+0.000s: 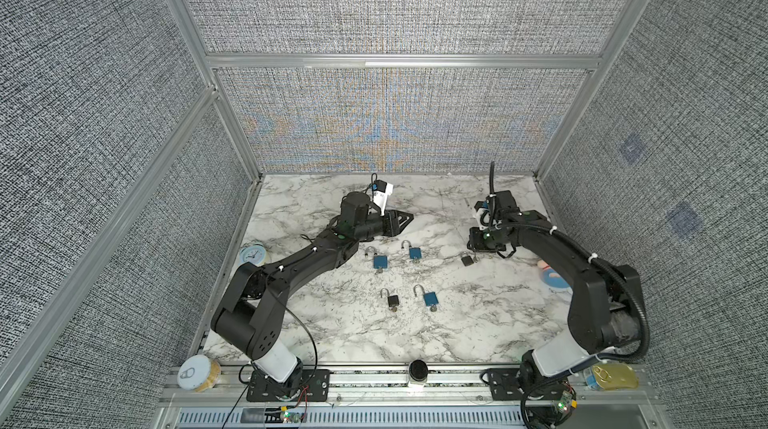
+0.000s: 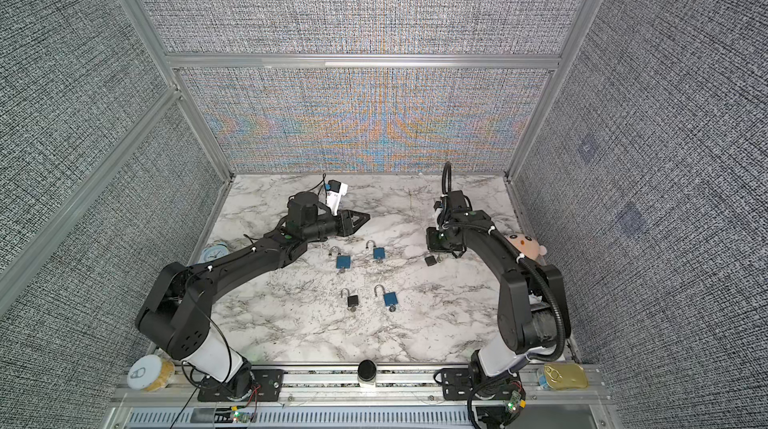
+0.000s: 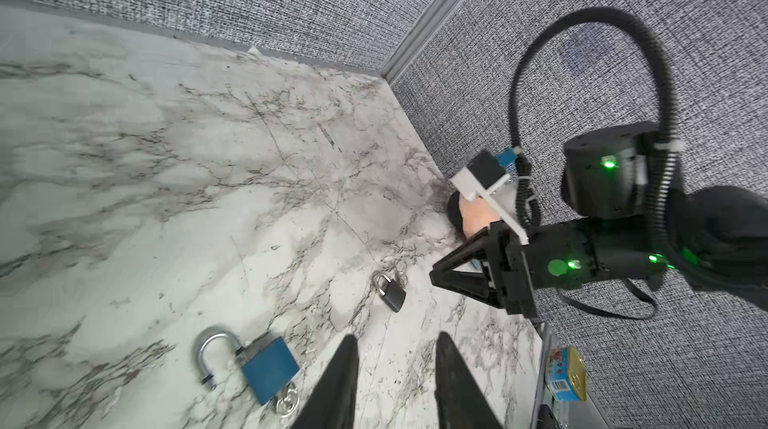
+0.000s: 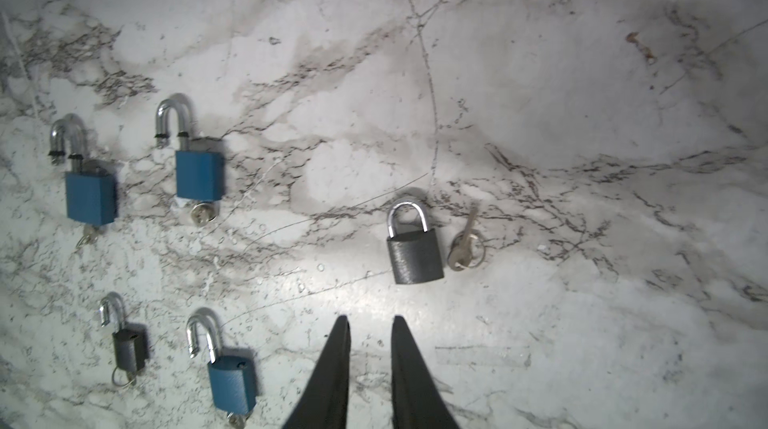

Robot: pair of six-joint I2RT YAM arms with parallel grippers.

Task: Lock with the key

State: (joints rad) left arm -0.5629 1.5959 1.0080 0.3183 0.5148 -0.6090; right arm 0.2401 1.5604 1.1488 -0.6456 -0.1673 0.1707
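One grey padlock [image 4: 415, 254] is found shut on the marble table [image 4: 540, 73], its key [image 4: 464, 242] laid loose just beside it. The right gripper [image 4: 371, 325] is seen near both, fingers narrowly parted, nothing held. The left gripper [image 3: 397, 341] is likewise narrowly parted, empty.

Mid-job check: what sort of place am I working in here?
Most likely a lab robot test cell, not a home: grey fabric panels in an aluminium frame wall in a marble-patterned tabletop, with padlocks laid out in rows on it.
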